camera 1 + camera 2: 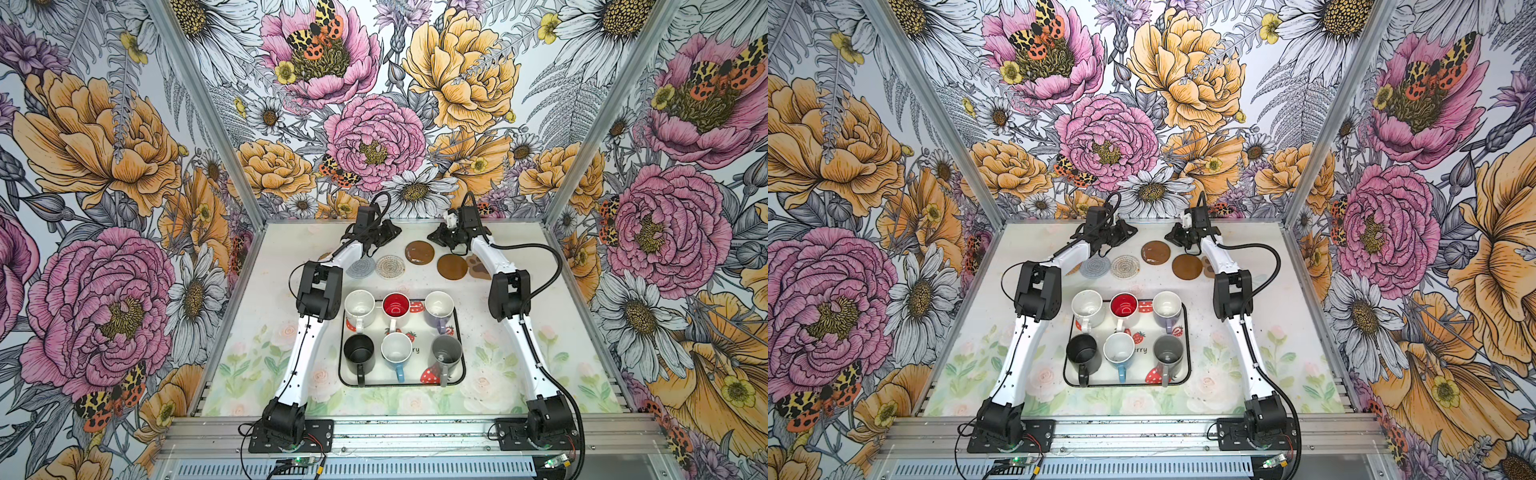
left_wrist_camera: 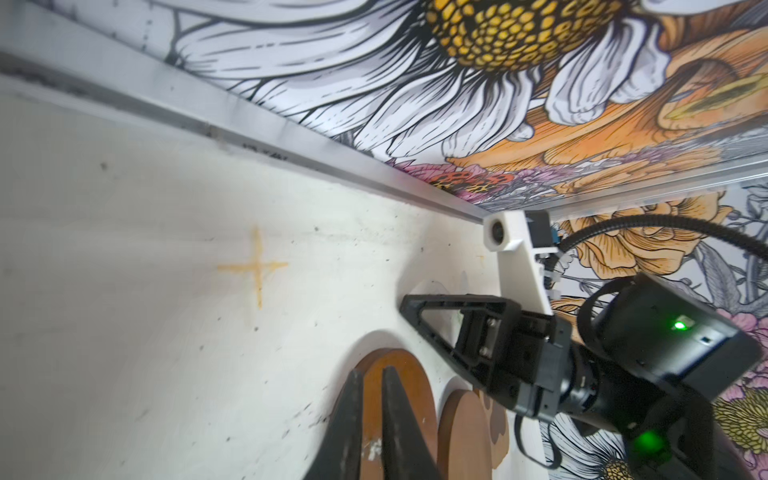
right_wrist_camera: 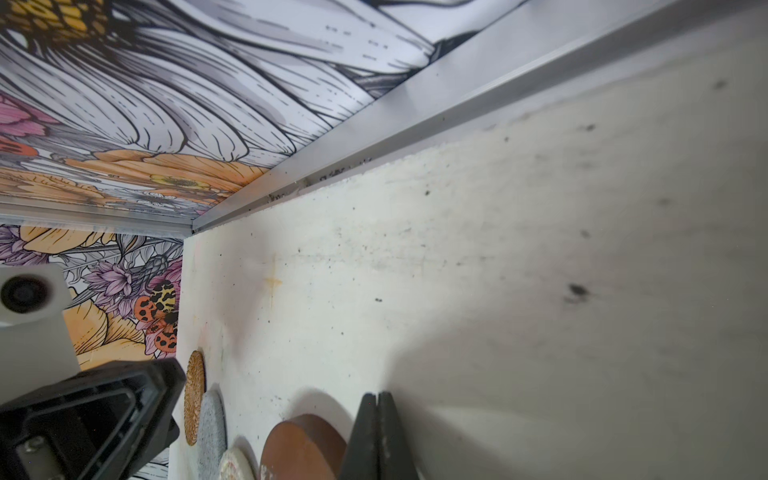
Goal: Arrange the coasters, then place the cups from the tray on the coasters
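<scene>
Tabletop point(image 1: 557, 299) worn and speckled white over the far half, printed with pale roses and leaves over the near half; faint orange cross mark point(image 2: 257, 266) toward the far edge. Across the far half, a loose row of coasters: tan rattan coaster point(image 1: 1073, 269) mostly hidden, blue-grey woven coaster point(image 1: 360, 266) just beside clear beaded coaster point(image 1: 390, 266), brown disc point(image 1: 419, 252) set farther back, second brown disc point(image 1: 452, 267) touching tan paw-shaped coaster point(image 1: 478, 266). Nearer, mid-table, strawberry-print tray point(image 1: 380, 374) lying flat, apart from the coasters
</scene>
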Robot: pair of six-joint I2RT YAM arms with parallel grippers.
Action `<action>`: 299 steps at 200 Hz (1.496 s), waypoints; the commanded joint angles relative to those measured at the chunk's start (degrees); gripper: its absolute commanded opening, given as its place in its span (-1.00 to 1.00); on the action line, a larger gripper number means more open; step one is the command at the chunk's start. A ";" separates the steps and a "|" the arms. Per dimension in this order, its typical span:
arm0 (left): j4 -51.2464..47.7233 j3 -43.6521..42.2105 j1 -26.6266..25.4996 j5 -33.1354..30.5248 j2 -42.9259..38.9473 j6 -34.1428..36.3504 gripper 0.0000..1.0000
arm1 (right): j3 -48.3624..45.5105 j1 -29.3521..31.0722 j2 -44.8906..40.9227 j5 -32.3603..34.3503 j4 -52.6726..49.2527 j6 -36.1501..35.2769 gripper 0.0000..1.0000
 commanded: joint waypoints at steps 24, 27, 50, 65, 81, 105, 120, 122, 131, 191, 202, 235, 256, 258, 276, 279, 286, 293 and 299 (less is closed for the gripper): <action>-0.75 7.03 -1.80 0.74 5.63 -1.96 -0.72 | -6.89 1.68 -2.33 -0.87 0.02 -2.75 -1.00; -0.75 7.30 -1.83 0.78 5.86 -2.12 -0.71 | -7.45 1.72 -2.67 -0.88 0.02 -2.89 -1.00; -0.57 8.76 -2.12 1.02 7.62 -3.41 -0.71 | -11.12 1.64 -5.22 -0.20 -0.14 -4.28 -1.00; -0.60 9.18 -2.39 1.08 8.08 -3.68 -0.71 | -12.79 1.58 -6.59 0.34 -0.22 -5.18 -1.00; -0.57 9.08 -2.52 1.61 8.28 -3.82 -0.71 | -13.74 1.63 -7.64 0.31 -0.58 -5.93 -1.00; -0.99 8.70 -2.70 2.86 8.27 -3.79 -0.71 | -15.00 1.59 -9.30 1.43 -1.46 -7.47 -1.00; -1.60 8.61 -2.79 3.52 8.28 -3.47 -0.71 | -16.00 1.60 -10.53 1.79 -1.82 -8.26 -1.00; -1.73 8.57 -2.85 3.64 8.28 -3.46 -0.71 | -16.09 1.58 -10.62 1.79 -1.82 -8.35 -1.00; -2.20 8.53 -2.89 3.78 8.35 -3.21 -0.71 | -16.65 1.59 -11.19 1.79 -2.08 -8.75 -1.00; -7.24 9.12 -3.49 6.67 7.43 0.04 -0.72 | -20.57 1.49 -14.77 2.31 -3.36 -11.26 -1.00; -9.22 9.42 -3.49 6.55 6.94 1.53 -0.72 | -21.24 1.43 -15.45 2.47 -3.49 -11.69 -1.00; -11.91 8.39 -3.60 7.17 5.35 3.93 -0.73 | -22.75 1.29 -17.04 2.49 -3.77 -12.41 -1.00; -12.33 7.50 -3.85 7.64 4.66 4.72 -0.73 | -23.66 1.24 -17.89 2.33 -3.88 -12.84 -1.00; -12.34 7.48 -3.86 7.65 4.63 4.74 -0.73 | -23.81 1.27 -17.98 2.32 -3.92 -12.94 -1.00; -12.69 7.34 -3.98 8.08 4.50 5.22 -0.74 | -24.59 1.24 -18.73 2.34 -3.95 -13.29 -1.00; -12.76 7.38 -4.07 8.05 4.50 5.32 -0.74 | -24.71 1.27 -18.88 2.34 -4.00 -13.36 -1.00; -12.97 7.38 -4.16 8.14 4.42 5.51 -0.74 | -24.97 1.21 -19.08 2.25 -3.97 -13.51 -1.00; -13.18 7.45 -4.19 8.24 4.34 5.76 -0.74 | -25.21 1.16 -19.39 2.22 -4.02 -13.71 -1.00; -13.39 7.54 -4.27 8.30 4.30 6.02 -0.74 | -25.42 1.22 -19.59 2.24 -4.10 -13.80 -1.00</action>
